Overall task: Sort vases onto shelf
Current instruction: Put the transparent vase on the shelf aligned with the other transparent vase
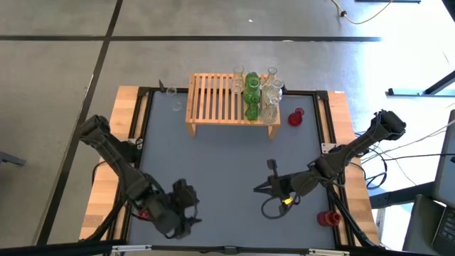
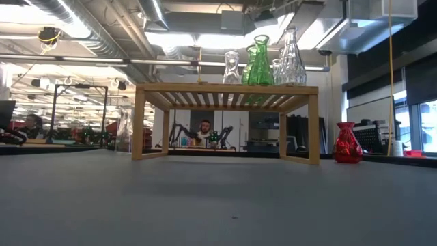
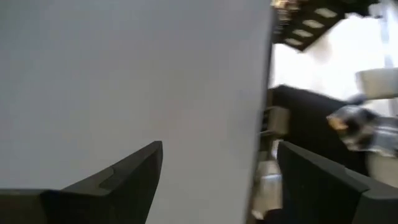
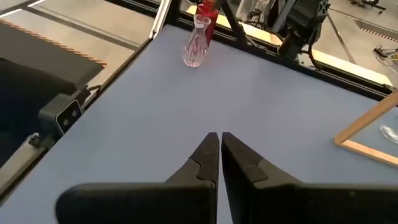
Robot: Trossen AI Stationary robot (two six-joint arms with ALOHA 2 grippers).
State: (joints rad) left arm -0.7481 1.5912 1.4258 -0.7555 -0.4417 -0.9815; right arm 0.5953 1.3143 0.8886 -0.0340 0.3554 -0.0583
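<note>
Vases clustered at one end of the shelf; both hands raised and empty.

Seen from above: shelf (image 1: 232, 105) at the far side of the grey surface (image 1: 220, 160), green and clear vases (image 1: 256, 94) grouped at its right end, red vase (image 1: 295, 117) just beside it. Level view: red vase (image 2: 347, 143) standing on the surface. Left wrist: left hand (image 3: 217, 180) spread apart, holding nothing. Right wrist: right hand (image 4: 219, 146) pressed together, a clear vase (image 4: 195, 45) well beyond.

You have a grey table (image 1: 227, 163) with the wooden slatted shelf (image 1: 213, 99) at its far edge. A red vase (image 1: 296, 117) stands just right of it, two clear vases (image 1: 174, 99) left, another red vase (image 1: 327, 217) near the right corner.
</note>
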